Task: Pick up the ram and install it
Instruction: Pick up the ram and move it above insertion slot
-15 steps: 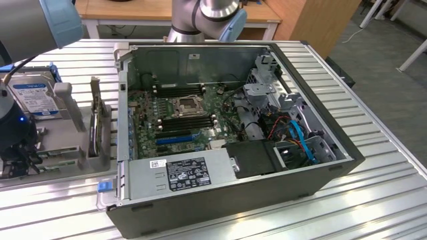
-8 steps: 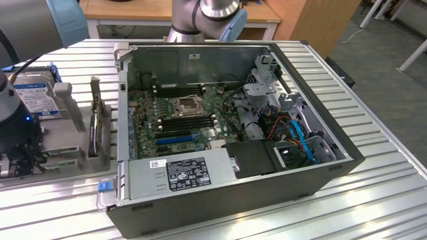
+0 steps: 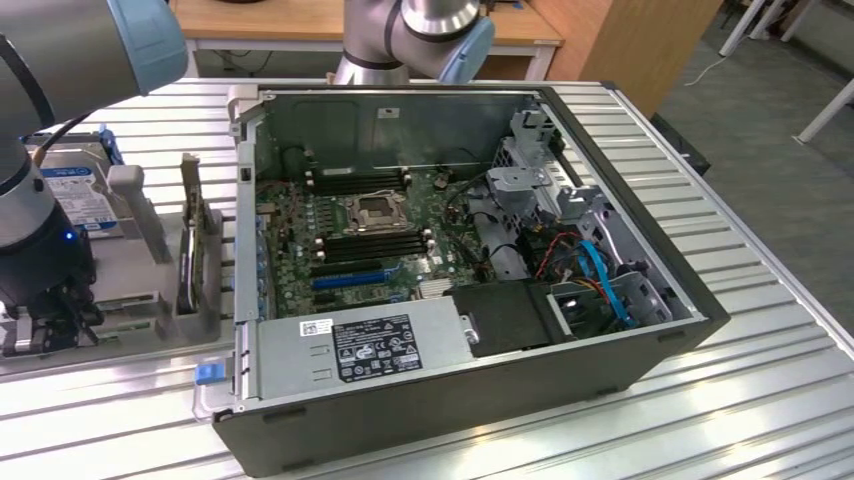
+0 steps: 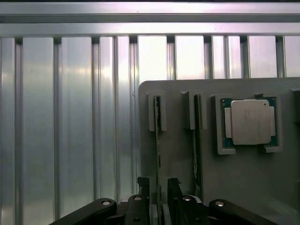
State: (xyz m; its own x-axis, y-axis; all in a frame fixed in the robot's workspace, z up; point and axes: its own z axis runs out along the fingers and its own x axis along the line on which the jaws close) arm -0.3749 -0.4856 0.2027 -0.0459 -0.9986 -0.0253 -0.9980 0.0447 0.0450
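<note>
While the gripper (image 4: 158,186) hangs low over the grey holder (image 4: 174,140), its two black fingers (image 4: 143,185) stand one on each side of the ram (image 4: 158,136). The jaws are open, and a thin gap shows between each finger and the stick. The ram is a long, thin stick standing on its edge in a slot of the holder. A second stick (image 4: 197,140) stands in the slot just beside it. A square silver chip (image 4: 251,122) lies in its own pocket next to that. The holder rests on a shiny table (image 4: 70,117) with long ribs.

In the exterior view, the arm (image 3: 34,200) reaches down at the exterior view's left, near a hard drive (image 3: 74,195) with a blue label. The big computer case (image 3: 641,350) lies open on the table, well apart from the arm's low end. Inside it sits the motherboard (image 3: 374,230) with its long black slots (image 3: 360,245).
</note>
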